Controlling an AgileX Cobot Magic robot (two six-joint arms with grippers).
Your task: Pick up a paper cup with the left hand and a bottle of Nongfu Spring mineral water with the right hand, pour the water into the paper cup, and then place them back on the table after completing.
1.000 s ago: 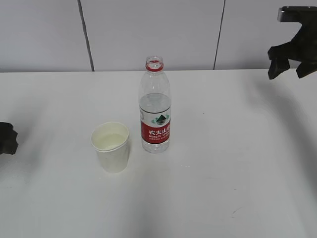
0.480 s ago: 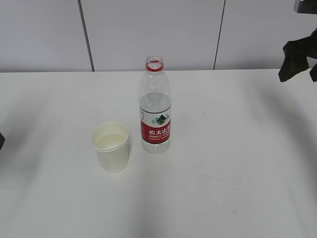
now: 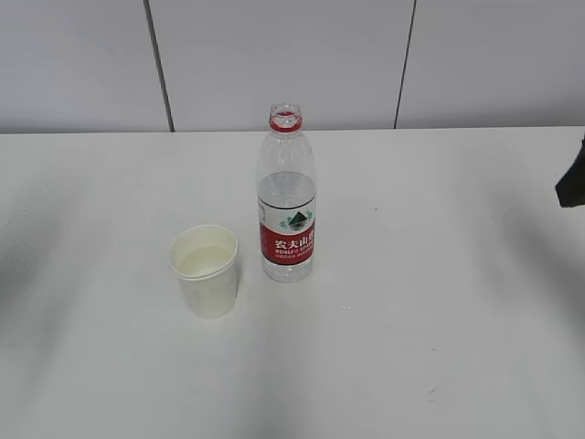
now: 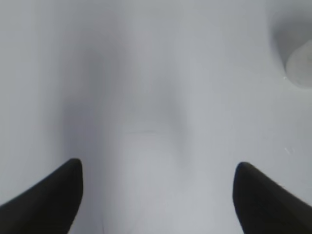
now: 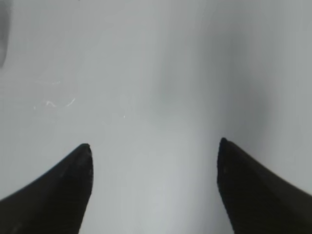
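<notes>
Standing upright on table point(image 3: 439, 302): paper cup point(image 3: 206, 270), bottle point(image 3: 287, 197). Left end effector point(image 4: 156, 195), right end effector point(image 5: 153, 185) both spread, empty. You retreat arms wide of both items.

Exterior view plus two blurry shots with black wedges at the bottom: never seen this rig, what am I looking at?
It is a two-armed robot at a white table. The exterior view looks down at a slant from the front. On the table stand a paper cup and, just to its right, an uncapped water bottle with a red label, part full. The other two pictures come from cameras on each wrist, looking down at the table. The black wedges are the jaws: the left hand and the right hand, both spread open with only bare tabletop between them. Nothing is held. In the exterior view only a dark sliver of the right arm shows at the right edge.
</notes>
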